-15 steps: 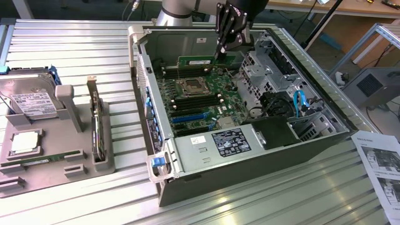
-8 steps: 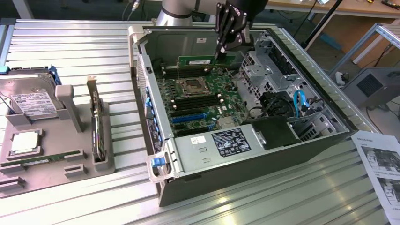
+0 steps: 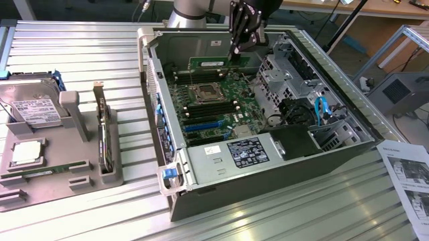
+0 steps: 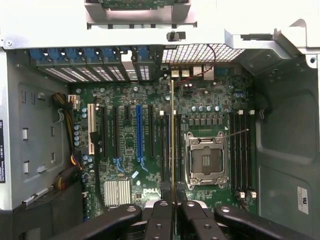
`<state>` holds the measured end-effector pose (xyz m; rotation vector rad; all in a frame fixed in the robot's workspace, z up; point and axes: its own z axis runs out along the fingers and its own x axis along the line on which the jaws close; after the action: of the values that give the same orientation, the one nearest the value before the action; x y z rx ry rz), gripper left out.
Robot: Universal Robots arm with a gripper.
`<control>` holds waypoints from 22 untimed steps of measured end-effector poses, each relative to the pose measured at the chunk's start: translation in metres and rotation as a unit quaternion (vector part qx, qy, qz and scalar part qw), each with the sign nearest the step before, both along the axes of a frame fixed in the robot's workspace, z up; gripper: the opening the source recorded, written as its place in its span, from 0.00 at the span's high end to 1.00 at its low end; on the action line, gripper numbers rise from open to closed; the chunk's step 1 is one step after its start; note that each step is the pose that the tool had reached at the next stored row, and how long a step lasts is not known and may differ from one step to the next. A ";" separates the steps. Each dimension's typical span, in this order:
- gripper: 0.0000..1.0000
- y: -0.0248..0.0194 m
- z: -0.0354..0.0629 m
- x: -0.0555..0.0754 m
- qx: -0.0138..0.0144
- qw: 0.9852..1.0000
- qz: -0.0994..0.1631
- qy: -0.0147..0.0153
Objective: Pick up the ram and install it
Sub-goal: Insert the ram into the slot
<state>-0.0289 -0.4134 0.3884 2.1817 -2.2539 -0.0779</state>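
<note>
The ram is a long green circuit-board stick, held on edge above the motherboard inside the open computer case. My gripper is shut on its end nearer the exterior view's right. In the wrist view the ram shows as a thin line seen edge-on, running out from between my fingers. It hangs over the black memory slots beside the empty processor socket, apart from them. My gripper stays above the board.
A grey tray at the exterior view's left carries a hard drive, a silver processor chip, another green stick and an upright card. The case walls, drive cage and power supply ring the motherboard. A paper sheet lies at the right.
</note>
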 end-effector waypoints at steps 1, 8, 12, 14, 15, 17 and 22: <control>0.87 0.0022 -0.0004 0.000 0.000 1.000 0.000 0.000; 0.87 0.0035 -0.0116 0.000 0.000 1.000 0.000 0.000; 0.87 0.0035 -0.0227 0.000 0.000 1.000 0.000 0.000; 0.87 0.0035 -0.0285 0.000 0.000 1.000 0.000 0.000; 0.87 0.0035 -0.0300 0.000 0.000 1.000 0.000 0.000; 0.87 0.0035 -0.0331 0.000 0.000 1.000 0.000 0.000; 0.87 0.0035 -0.0421 0.000 0.000 1.000 0.000 0.000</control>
<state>-0.0289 -0.4099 0.3463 2.1818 -2.2539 -0.0780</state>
